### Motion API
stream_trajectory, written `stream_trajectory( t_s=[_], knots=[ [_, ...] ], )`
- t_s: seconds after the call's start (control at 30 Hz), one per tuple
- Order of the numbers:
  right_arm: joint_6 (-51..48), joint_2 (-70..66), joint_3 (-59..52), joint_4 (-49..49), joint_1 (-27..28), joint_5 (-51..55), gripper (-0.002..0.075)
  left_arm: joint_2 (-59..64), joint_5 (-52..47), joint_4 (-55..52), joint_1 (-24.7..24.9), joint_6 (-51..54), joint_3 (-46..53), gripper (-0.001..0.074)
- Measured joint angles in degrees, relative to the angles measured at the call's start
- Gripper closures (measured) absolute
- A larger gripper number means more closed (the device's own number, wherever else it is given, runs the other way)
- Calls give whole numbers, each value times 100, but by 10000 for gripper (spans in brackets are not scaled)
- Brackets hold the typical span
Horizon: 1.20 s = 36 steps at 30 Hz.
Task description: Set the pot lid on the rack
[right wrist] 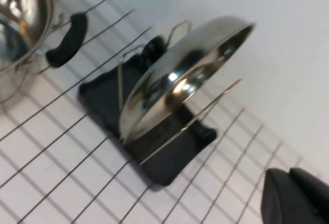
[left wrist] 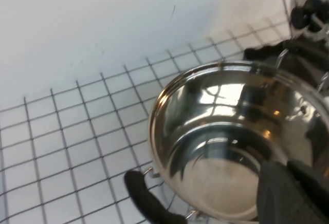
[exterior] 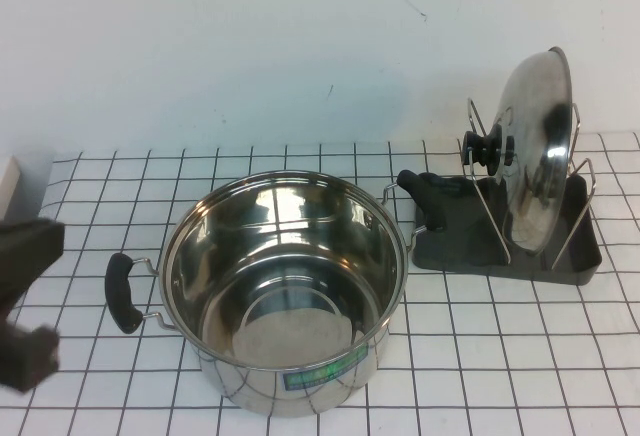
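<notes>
The pot lid (exterior: 540, 146) stands on edge in the rack (exterior: 470, 241), leaning between its wire loops, with its black knob (exterior: 487, 149) facing the pot. It also shows in the right wrist view (right wrist: 180, 75), on the dark tray of the rack (right wrist: 103, 98). My right gripper (right wrist: 295, 196) is shut and empty, off to the side of the rack and clear of it; it is out of the high view. My left gripper (left wrist: 295, 193) is shut and empty, off to the left of the pot at the table's left edge (exterior: 28, 296).
The deep steel pot (exterior: 285, 286) with two black handles stands in the middle of the gridded mat, just left of the rack; one handle (exterior: 430, 201) nearly touches the tray. It also shows in the left wrist view (left wrist: 236, 131). A white wall stands behind.
</notes>
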<state>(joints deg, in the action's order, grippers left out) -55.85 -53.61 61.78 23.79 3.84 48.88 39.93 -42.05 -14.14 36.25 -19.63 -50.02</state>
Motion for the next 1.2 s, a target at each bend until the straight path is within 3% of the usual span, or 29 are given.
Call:
stream_trajectory(
  t_s=[0.33,0.63,1.2],
  knots=[
    [-13,2223,-2398,-21,-9,-1894,721,-1653,2138,-136,0,296,2100,736],
    [-43,3083,-3898,559,-9,-2237,722,-2278,3888,-498,0,427,3443,736],
    [-7,3119,-3929,1375,-9,-2337,724,-2307,4093,-513,0,450,3528,736]
  ],
)
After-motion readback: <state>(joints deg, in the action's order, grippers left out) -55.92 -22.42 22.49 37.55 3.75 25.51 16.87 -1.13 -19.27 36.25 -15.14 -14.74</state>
